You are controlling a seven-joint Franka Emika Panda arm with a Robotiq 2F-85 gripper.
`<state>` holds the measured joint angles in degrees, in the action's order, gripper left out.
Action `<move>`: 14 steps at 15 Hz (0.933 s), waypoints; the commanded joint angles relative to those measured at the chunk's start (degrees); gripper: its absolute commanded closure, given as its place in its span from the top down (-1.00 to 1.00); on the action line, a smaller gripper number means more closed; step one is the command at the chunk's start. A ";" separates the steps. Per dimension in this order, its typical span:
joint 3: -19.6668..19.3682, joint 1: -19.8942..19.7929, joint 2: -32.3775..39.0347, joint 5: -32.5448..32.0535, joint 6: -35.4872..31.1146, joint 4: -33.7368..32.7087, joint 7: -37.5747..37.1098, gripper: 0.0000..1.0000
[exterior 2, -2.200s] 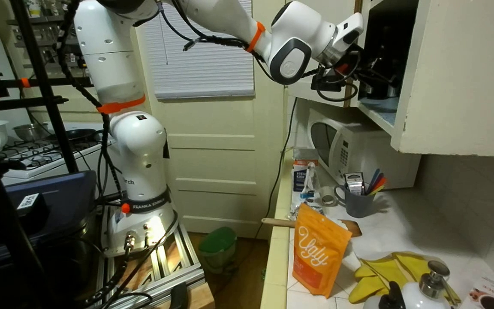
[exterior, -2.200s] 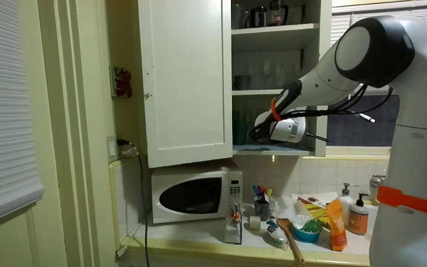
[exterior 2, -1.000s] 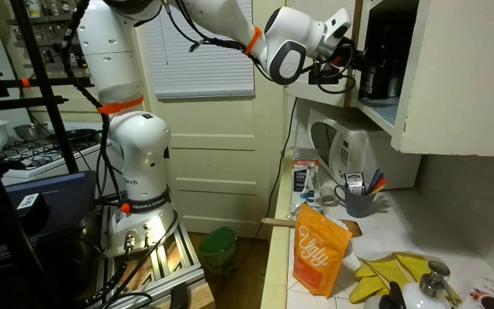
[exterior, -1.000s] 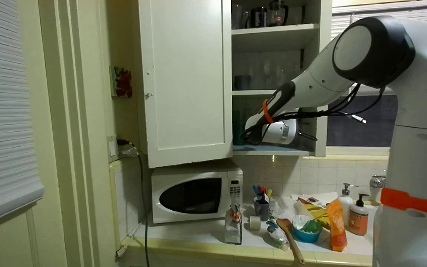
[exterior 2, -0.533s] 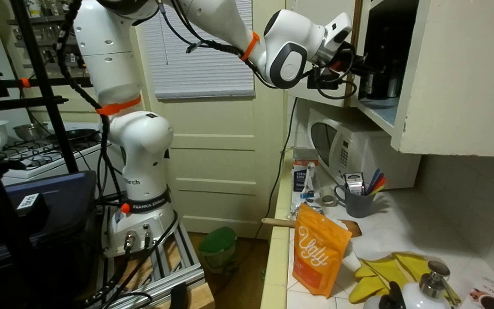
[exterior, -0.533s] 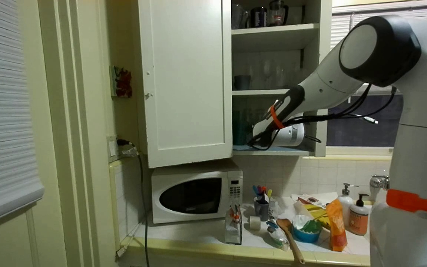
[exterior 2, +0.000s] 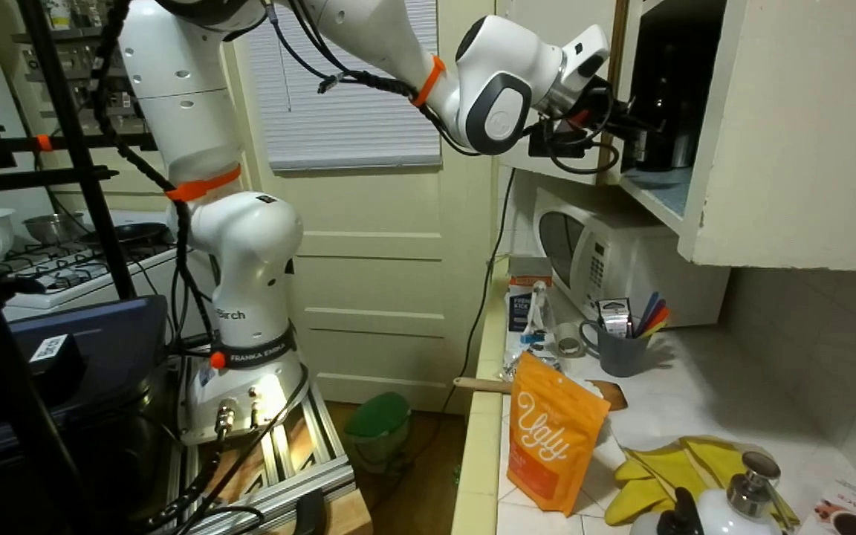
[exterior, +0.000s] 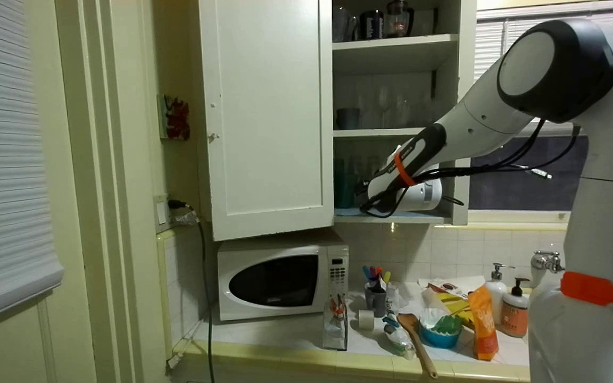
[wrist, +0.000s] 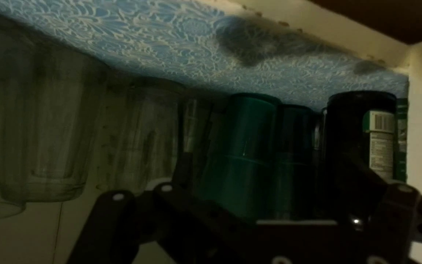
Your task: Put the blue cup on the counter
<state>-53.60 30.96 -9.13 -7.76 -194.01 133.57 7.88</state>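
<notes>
The wrist view stands upside down. A teal cup (wrist: 249,132), fitting the blue cup, stands on the cupboard's lower shelf; a darker bluish cup (wrist: 295,128) stands beside it. A teal cup (exterior: 345,183) also shows in an exterior view, at the shelf's left. My gripper (wrist: 275,167) is open and empty, its fingers wide apart, with both cups showing between them. How far the fingertips are from the cups I cannot tell in the dim light. In an exterior view the gripper (exterior 2: 636,122) reaches in at the cupboard opening. The pale counter (exterior: 269,335) lies below.
Clear glasses (wrist: 57,128) and a black labelled container (wrist: 357,135) flank the cups. The open cupboard door (exterior: 269,117) hangs above the microwave (exterior: 274,282). On the counter are a grey mug (exterior 2: 621,349), an orange pouch (exterior 2: 554,438), a blue bowl (exterior: 439,338) and a wooden spoon (exterior: 418,346).
The wrist first moves left in an exterior view, then back right and slightly lower. Over the last half second it shifts only a little. The cups and counter items have not visibly moved.
</notes>
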 commanded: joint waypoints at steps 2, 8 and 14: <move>-7.55 5.80 -4.79 -4.90 7.92 1.26 4.04 1.00; -18.63 14.64 -3.42 -3.51 9.49 -2.19 10.74 1.00; -23.07 20.06 -2.19 -2.86 7.43 -3.59 9.82 1.00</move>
<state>-76.67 51.01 -11.32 -10.62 -186.58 129.98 17.70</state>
